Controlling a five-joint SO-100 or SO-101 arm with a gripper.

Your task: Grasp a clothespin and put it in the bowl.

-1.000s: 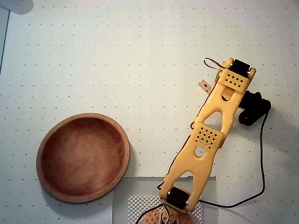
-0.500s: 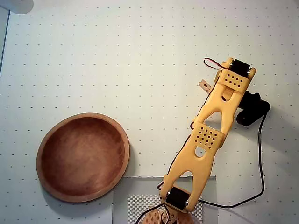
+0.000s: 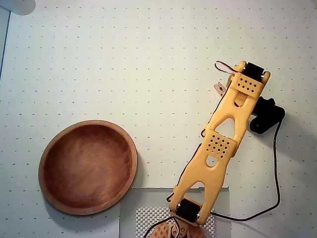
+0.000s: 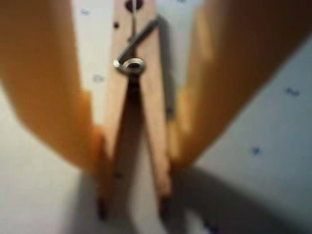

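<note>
Your orange two-finger claw [image 4: 134, 151] sits narrowed around the small light-tan wooden spring clothespin [image 4: 134, 122], one finger pressed on each prong just past the metal coil. It should handle as light and stiff, but squeezing the prong ends may spring it open, so hold nearer the coil. In the overhead view only its tip [image 3: 218, 88] peeks out beside the yellow arm [image 3: 220, 144], on the white dotted table [image 3: 124, 64], well apart from the large round reddish-brown wooden bowl [image 3: 49, 148]. Whether it has lifted off the table is hard to tell; the wrist view is blurred.
</note>
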